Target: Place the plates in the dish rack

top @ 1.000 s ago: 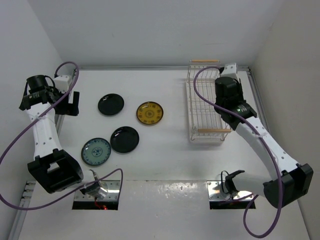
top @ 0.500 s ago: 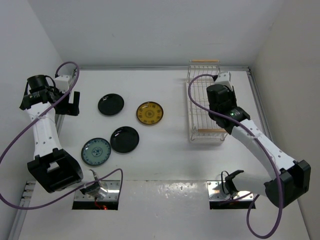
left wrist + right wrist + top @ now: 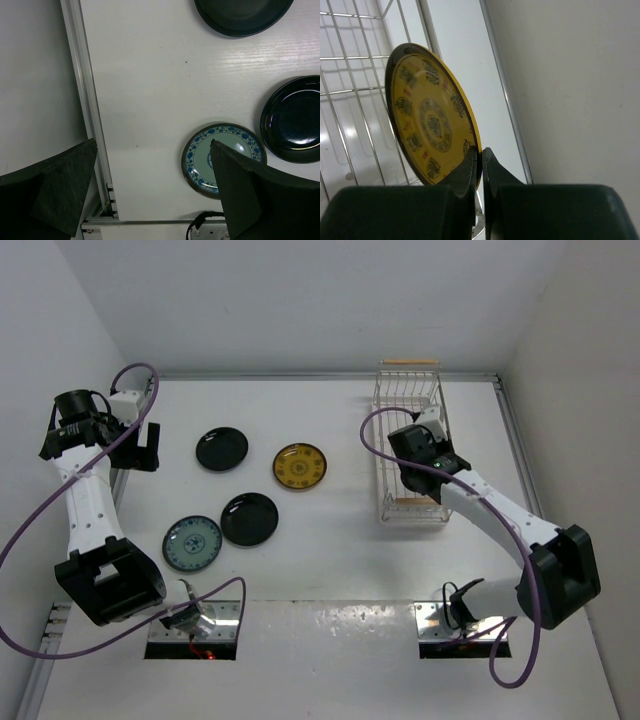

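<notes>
In the right wrist view my right gripper is shut on the rim of a mustard yellow plate, held on edge over the white wires of the dish rack. From above, that arm's wrist hangs over the rack and hides the held plate. On the table lie a second yellow plate, two black plates and a teal plate. My left gripper stands open at the far left, over bare table, holding nothing.
An aluminium rail runs along the table's left edge under the left gripper. White walls close in on the left, back and right. The rack's wooden handles sit at its far and near ends.
My right arm has swung left and toward the near end of the rack, carrying the yellow plate. The left arm and the plates on the table have not moved.
</notes>
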Robot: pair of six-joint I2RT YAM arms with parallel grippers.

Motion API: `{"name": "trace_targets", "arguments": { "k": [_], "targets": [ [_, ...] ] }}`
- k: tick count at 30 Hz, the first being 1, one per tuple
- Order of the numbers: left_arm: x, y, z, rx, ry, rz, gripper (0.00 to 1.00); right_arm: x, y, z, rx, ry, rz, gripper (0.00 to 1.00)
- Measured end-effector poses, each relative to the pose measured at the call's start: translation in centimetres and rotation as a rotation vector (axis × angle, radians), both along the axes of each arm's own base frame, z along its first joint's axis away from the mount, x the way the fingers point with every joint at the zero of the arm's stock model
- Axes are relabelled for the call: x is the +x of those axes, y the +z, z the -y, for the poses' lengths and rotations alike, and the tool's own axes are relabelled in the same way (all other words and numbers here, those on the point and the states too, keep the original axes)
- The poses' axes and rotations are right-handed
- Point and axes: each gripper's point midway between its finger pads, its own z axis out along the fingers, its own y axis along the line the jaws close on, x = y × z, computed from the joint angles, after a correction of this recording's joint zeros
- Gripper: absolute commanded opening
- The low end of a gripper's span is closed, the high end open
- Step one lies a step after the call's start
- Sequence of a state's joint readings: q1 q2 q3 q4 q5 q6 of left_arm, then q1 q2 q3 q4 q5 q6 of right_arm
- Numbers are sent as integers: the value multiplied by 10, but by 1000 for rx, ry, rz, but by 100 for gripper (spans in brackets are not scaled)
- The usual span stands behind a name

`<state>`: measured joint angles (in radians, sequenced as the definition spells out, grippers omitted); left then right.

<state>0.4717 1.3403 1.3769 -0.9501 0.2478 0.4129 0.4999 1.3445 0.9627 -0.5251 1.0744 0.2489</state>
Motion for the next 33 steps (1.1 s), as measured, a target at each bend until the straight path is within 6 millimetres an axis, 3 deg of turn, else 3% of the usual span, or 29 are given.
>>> {"name": "trace_targets", "arguments": {
  "k": [16,18,25,33],
  "targets": [
    [0,-1,0,-1,0,-4,100,-6,-32,-8,25,-2,-59,2],
    [0,-1,0,-1,0,-4,100,-5,-37,-10,23,-2,-66,15],
    [0,-1,0,-1,0,-4,100,-8,-48,-11,22,4,-113,31],
    [1,-4,-1,-5,0,-12,100,-4,-32,-12,33,37,-101,72]
  ]
}}
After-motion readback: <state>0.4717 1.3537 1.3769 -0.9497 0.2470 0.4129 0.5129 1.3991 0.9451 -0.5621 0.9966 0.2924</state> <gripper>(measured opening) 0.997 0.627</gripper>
